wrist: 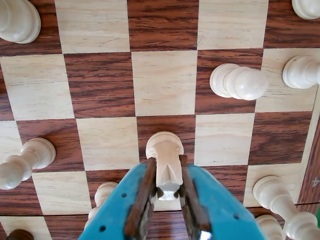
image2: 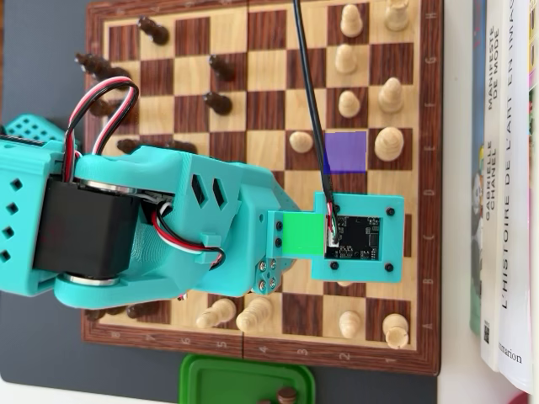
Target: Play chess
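1. From my remote seat, the wrist view shows the teal two-finger gripper with brown pads (wrist: 169, 192) clamped narrow around a pale wooden chess piece (wrist: 165, 161). Both pads press its sides, and its round base points away from the camera, over a dark square of the wooden chessboard (wrist: 100, 85).

2. Can't say for sure whether the held piece is touching the board or just above it.

3. Ahead and to the right of the jaws, a cream pawn (wrist: 239, 82) sits on a dark square; it looks tilted in this view, but that may just be the lens. Another pale piece (wrist: 302, 71) stands further right, near the board edge.

4. Left of the tool there's a light piece (wrist: 24, 162), and more light ones are close on both sides of the fingers.

5. The overhead view is mostly the teal printed arm (image2: 168, 227) covering the middle of the board, so the jaws are hidden there. A purple-tinted square (image2: 346, 152) shows just beyond the camera mount.

6. Dark pieces (image2: 217, 103) are grouped on the far side from the light ones, well apart from the tool.
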Action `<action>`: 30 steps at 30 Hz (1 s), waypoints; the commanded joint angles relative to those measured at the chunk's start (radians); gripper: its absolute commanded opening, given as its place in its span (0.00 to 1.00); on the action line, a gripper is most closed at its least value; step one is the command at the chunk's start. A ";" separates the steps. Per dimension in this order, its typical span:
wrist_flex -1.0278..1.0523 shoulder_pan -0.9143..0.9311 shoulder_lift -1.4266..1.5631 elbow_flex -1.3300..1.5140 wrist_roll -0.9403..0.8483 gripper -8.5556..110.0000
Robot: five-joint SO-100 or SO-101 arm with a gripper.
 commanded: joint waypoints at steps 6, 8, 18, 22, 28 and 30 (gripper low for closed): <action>-0.012 0.008 0.040 -0.008 -0.008 0.09; -0.012 0.008 0.018 -0.015 -0.008 0.09; -0.029 0.009 -0.012 -0.015 -0.029 0.09; -0.041 0.009 -0.012 -0.009 -0.029 0.09; -0.040 0.009 -0.012 -0.009 -0.029 0.09; -0.037 0.011 -0.012 -0.008 -0.029 0.09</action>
